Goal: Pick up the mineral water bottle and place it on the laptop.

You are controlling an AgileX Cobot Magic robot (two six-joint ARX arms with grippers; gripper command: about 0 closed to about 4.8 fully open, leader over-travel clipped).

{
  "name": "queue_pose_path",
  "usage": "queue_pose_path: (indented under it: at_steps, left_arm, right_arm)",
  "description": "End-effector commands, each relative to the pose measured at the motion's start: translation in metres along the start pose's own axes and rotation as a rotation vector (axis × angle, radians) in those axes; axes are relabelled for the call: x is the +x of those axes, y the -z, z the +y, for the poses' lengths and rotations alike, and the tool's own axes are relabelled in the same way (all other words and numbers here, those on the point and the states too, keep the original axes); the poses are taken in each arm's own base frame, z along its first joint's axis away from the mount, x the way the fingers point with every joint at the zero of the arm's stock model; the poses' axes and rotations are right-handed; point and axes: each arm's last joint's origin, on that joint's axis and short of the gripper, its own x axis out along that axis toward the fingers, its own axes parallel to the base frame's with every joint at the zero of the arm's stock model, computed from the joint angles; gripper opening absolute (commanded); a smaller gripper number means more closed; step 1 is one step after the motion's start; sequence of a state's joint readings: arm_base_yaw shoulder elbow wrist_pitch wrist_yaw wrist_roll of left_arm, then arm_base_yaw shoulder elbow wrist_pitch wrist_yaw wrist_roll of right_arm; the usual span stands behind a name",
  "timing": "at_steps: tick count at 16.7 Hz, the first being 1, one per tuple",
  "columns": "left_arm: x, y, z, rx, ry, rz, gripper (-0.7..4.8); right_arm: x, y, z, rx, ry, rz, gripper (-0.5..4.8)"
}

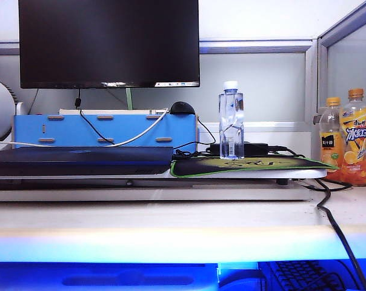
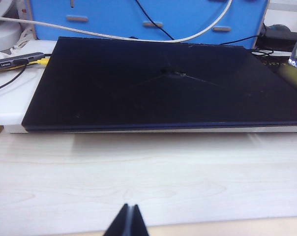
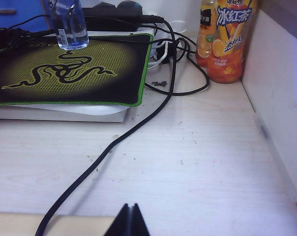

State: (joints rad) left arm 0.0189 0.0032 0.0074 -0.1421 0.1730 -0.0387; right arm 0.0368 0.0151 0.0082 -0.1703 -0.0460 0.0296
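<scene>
While the exterior view takes in the whole desk side-on, neither arm is seen in it; each gripper is shown only by its own wrist camera. The mineral water bottle [image 1: 231,120] is seen upright on the green-edged mouse pad [image 1: 249,165], near the pad's far edge, with two orange drink bottles [image 1: 349,138] standing well apart from it at the right end of the tabletop [image 1: 171,221]. The laptop [image 1: 80,160] is shown closed and flat at the left half of the raised white board [image 1: 153,193], just beside the pad.

From the left wrist view the laptop's lid [image 2: 158,83] is seen nearly whole, glossy and bare, with only the bottle's base caught at its far right corner. The left gripper [image 2: 128,221] is held low over the near edge of the tabletop, fingers pressed together with nothing between them.

From the right wrist view the snake emblem on the pad [image 3: 70,69] is made out, and a black cable [image 3: 138,128] is seen running across the bare wood towards the near edge. The right gripper [image 3: 130,221] is likewise closed and empty, held back from the board. A white side wall [image 3: 276,98] bounds the tabletop on the right; whether the drink bottles touch it cannot be told.
</scene>
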Motion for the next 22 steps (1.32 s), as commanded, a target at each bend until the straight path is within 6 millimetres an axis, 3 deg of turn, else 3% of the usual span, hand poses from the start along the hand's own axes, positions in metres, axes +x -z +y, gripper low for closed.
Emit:
queue_pose_path:
  at_steps: [1,6,10,13,17,20,21,22]
  left_arm:
    - [0.0,0.001,0.0,0.0,0.005,0.005,-0.02]
    - [0.0,0.001,0.0,0.001,0.005,0.005,-0.02]
    - [0.0,0.001,0.0,0.001,0.005,0.005,-0.02]
    - [0.0,0.001,0.0,0.001,0.005,0.004,-0.02]
    - [0.0,0.001,0.0,0.0,0.005,0.005,-0.02]
    - [0.0,0.001,0.0,0.001,0.005,0.005,-0.02]
    - [0.0,0.001,0.0,0.0,0.005,0.005,-0.02]
    - [0.0,0.001,0.0,0.0,0.006,0.005,-0.02]
  right_arm:
    - [0.0,0.0,0.0,0.0,0.002,0.002,0.0]
    - [0.0,0.0,0.0,0.007,0.001,-0.004,-0.01]
    - [-0.001,-0.014,0.003,0.359,-0.101,-0.13,0.0]
    - [-0.011,-0.047,0.006,0.517,-0.259,-0.376,0.0]
    - [-0.02,-0.111,0.009,0.403,-0.294,-0.406,0.14]
    - [0.001,-0.162,0.014,0.247,-0.408,-0.32,0.14]
    - [0.021,-0.187,0.018,0.19,-0.525,-0.253,0.14]
    - [0.037,-0.199,0.02,0.189,-0.613,-0.201,0.13]
